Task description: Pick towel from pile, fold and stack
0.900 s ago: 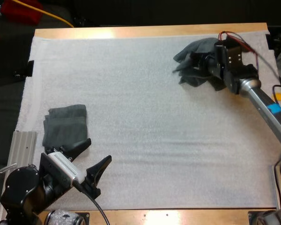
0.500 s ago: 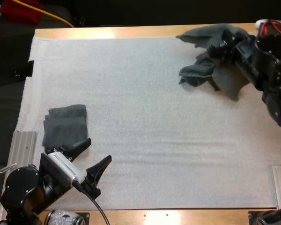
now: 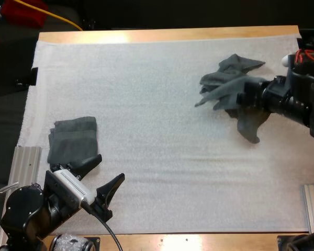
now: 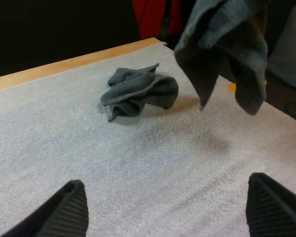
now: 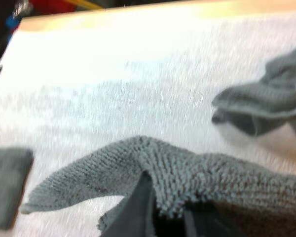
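table [image 3: 146,35]: wood, bare strip showing past the mat's far edge
mat [image 3: 157,130]: white, covers nearly the whole top
folded stack [image 3: 73,137]: dark grey-green, flat on mat, by middle of left edge
crumpled towel [image 4: 138,91]: on mat, towards far-right corner

Left hand [image 3: 110,168] spread wide and high, right hand [image 3: 246,98] clamped aloft
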{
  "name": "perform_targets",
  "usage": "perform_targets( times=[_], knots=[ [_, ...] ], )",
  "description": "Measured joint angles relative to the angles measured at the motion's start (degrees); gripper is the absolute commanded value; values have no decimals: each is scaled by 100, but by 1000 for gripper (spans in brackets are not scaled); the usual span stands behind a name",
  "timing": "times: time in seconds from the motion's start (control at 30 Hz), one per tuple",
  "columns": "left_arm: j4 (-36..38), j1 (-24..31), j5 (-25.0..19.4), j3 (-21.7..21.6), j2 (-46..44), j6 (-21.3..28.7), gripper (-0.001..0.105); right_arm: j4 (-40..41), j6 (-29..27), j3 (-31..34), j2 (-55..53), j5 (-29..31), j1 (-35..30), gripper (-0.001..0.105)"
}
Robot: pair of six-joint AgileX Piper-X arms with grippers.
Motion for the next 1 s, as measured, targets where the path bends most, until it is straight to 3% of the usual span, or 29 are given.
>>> perform_targets(
  times=[0.17, 0.4, 0.57, 0.67, 1.0],
  knots=[
    [0, 0, 0, 0, 0, 0, 65, 213, 0, 0, 0, 168, 652, 1],
    [8, 0, 0, 0, 0, 0, 65, 179, 642, 516, 350, 560, 1391, 1],
    [439, 0, 0, -10, 0, 0, 65, -460, 1288, 1113, 840, 580, 1851, 1],
    [615, 0, 0, -10, 0, 0, 65, -910, 1536, 1135, 1334, 297, 2305, 1],
    [652, 0, 0, -10, 0, 0, 65, -1685, 2016, 1135, 2584, -555, 2848, 1]
  ],
)
